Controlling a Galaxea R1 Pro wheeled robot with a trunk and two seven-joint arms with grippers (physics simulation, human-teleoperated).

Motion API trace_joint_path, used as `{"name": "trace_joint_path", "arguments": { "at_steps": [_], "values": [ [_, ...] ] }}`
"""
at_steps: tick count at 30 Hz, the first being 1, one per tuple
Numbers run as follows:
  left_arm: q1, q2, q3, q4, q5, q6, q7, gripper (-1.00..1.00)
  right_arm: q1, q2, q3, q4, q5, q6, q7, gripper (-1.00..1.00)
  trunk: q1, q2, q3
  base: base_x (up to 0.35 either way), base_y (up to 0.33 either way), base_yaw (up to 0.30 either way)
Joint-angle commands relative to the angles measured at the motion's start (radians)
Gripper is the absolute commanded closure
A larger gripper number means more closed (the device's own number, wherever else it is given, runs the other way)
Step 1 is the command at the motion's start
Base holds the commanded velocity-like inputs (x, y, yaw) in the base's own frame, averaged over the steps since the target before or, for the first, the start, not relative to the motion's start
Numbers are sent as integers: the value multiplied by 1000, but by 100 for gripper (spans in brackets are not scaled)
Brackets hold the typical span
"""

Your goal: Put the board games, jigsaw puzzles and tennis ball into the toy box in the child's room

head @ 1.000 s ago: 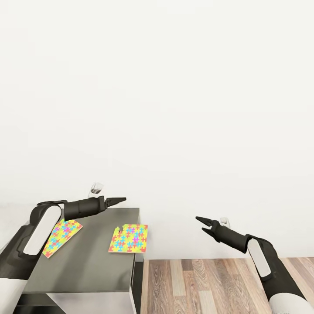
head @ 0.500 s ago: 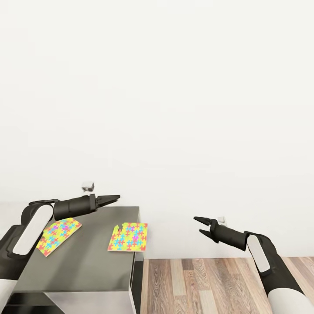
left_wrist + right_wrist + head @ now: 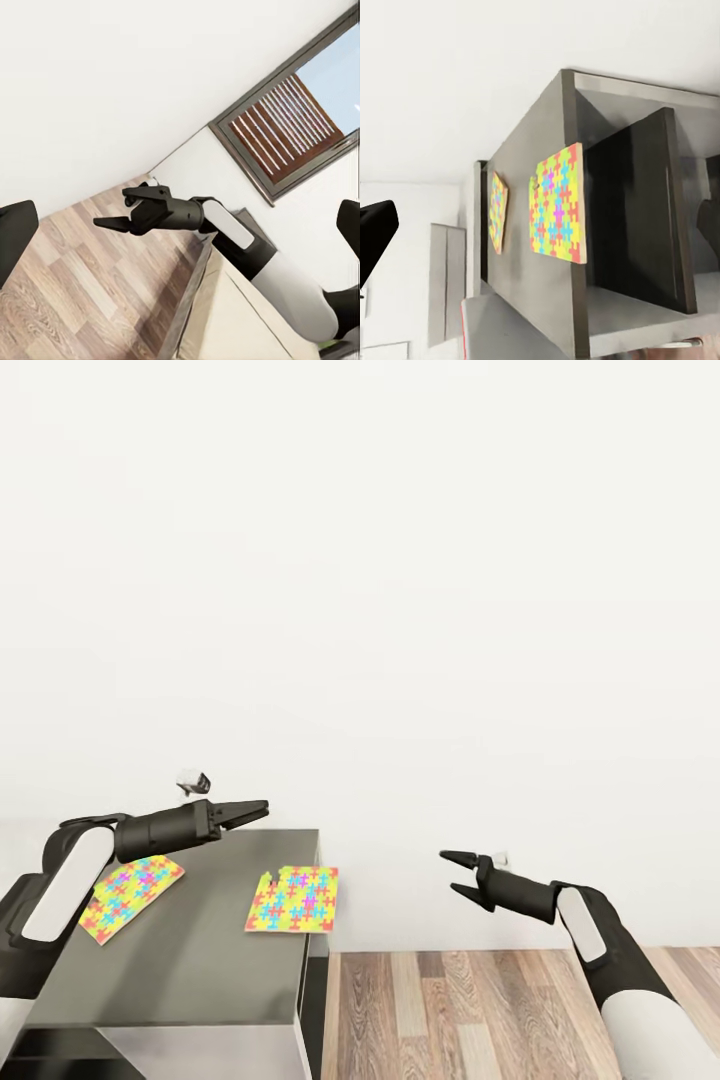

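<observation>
Two jigsaw puzzles lie flat on the dark grey table (image 3: 200,960). One jigsaw puzzle (image 3: 128,895) is at the left, partly behind my left arm. The other jigsaw puzzle (image 3: 293,900) overhangs the table's right edge. In the right wrist view both sheets (image 3: 559,204) (image 3: 498,210) show on the table (image 3: 521,247). My left gripper (image 3: 258,806) hovers open above the table's far edge, between the two sheets. My right gripper (image 3: 447,870) (image 3: 120,208) hangs open and empty over the floor, right of the table. The toy box, board games, tennis ball and bed are out of view.
A plain white wall (image 3: 400,610) stands right behind the table. Wood-plank floor (image 3: 460,1010) lies to the table's right. A dark open recess (image 3: 630,217) sits under the table top. A dark-framed window (image 3: 289,127) appears in the left wrist view.
My left arm has drawn back to the left and a little upward. The right gripper has drifted slightly left and up. The puzzles lie where they were.
</observation>
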Motion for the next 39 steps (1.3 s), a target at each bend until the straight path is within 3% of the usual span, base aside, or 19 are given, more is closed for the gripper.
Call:
{"name": "trace_joint_path", "arguments": {
  "at_steps": [1, 39],
  "values": [
    [-1, 1, -1, 0, 2, 4, -3, -100, -3, 0, -3, 4, 6, 4, 7, -100, 4, -8, -4, 0, 0, 0],
    [3, 6, -1, 1, 8, 4, -6, -100, -10, 1, -3, 16, 6, -4, 12, -100, 150, -274, -123, 0, 0, 0]
  ]
}}
